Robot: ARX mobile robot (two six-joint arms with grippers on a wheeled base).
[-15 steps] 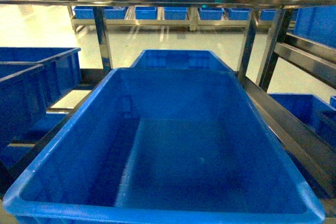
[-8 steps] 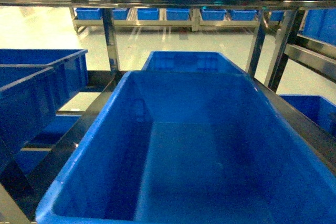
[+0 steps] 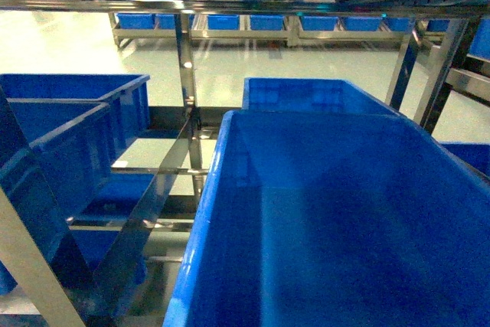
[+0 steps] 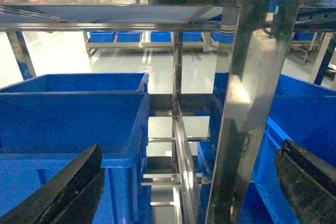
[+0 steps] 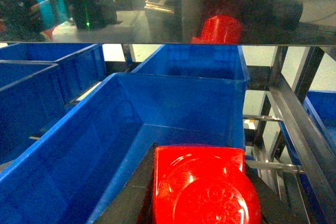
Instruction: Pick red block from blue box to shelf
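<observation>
The red block [image 5: 202, 184] fills the bottom of the right wrist view, with my right gripper [image 5: 202, 192] shut on it between two dark fingers [image 5: 128, 198]. It hangs over an empty blue box [image 5: 157, 108] that rests in the steel shelf [image 5: 294, 124]. A red reflection of the block shows on the shiny shelf board above. My left gripper [image 4: 189, 182] is open, its fingers [image 4: 68, 187] spread wide in front of a shelf post [image 4: 247, 119]. Neither gripper shows in the head view, where the big blue box [image 3: 344, 212] lies empty.
More blue bins [image 3: 69, 128] sit on the left of the rack and one [image 3: 314, 96] stands behind the big box. Steel posts [image 3: 186, 89] and rails [image 3: 145, 220] run between them. A far row of bins [image 3: 268, 22] lines the pale floor.
The head view has swung left: the big blue box slid to the right of the frame and the left bins and post came further into view.
</observation>
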